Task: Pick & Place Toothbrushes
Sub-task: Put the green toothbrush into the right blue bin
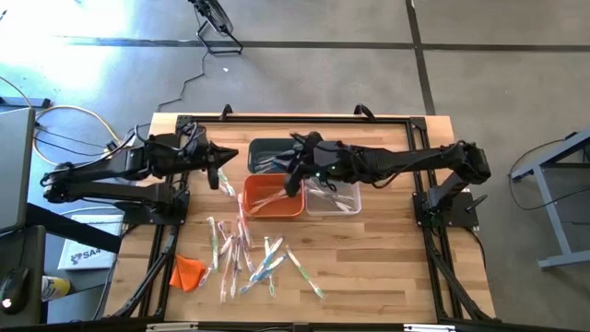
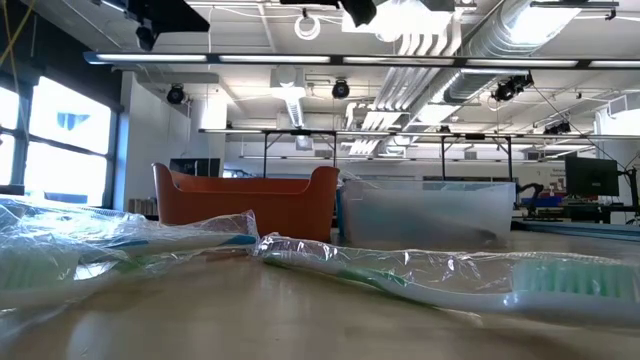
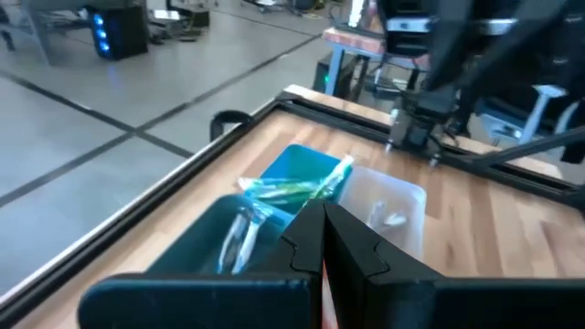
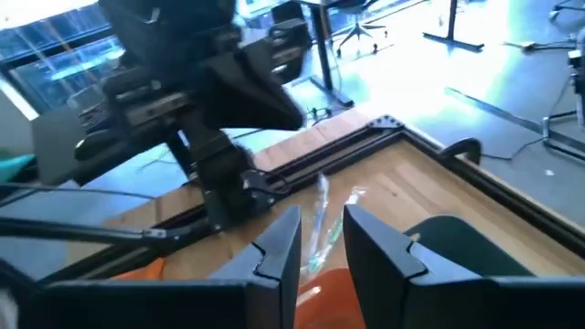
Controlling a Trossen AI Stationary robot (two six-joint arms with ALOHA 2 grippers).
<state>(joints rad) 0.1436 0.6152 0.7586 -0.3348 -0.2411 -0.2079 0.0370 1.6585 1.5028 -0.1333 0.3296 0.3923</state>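
Between the right gripper's (image 4: 322, 239) jaws, apparently, nothing.

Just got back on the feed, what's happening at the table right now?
The robot is sorting wrapped toothbrushes from a loose pile on the table into bins. The right gripper hangs over the orange bin, fingers partly open and empty. The left gripper is shut beside the orange bin, holding nothing. Some brushes already lie in the dark grey bin.

High view looks straight down; low view sits at tabletop level (both share the orange bin (image 1: 273, 197)).
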